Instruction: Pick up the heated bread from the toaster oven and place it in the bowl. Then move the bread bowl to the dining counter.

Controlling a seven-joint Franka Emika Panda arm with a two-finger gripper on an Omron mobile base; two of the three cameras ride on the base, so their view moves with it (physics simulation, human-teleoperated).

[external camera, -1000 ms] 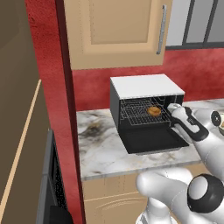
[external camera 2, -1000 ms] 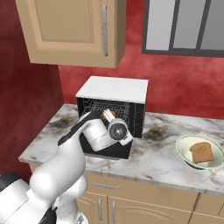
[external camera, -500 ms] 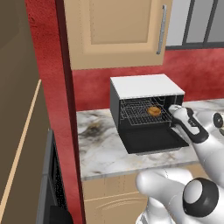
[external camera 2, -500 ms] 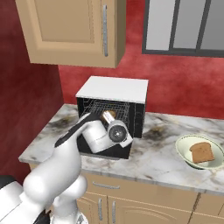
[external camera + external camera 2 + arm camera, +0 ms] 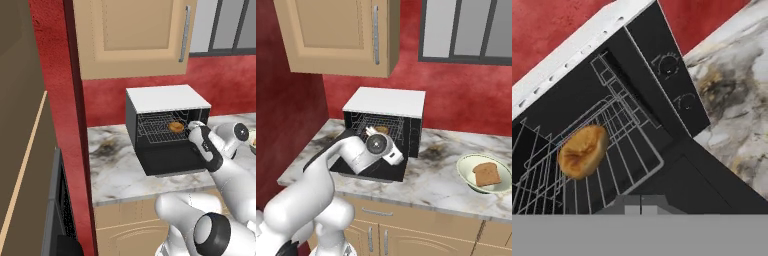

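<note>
hovering shut pincer [image 5: 640,202] before toaster oven [image 5: 612,125], heated bread [image 5: 583,151] on rack

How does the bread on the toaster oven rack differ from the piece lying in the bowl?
The bread on the rack is a rounded, golden-orange bun shape; the slice in the bowl is flat, squarish and a duller brown. The rack piece sits on wire inside the open toaster oven; the other lies in the pale bowl out on the marble counter. Both are browned bread.
</note>
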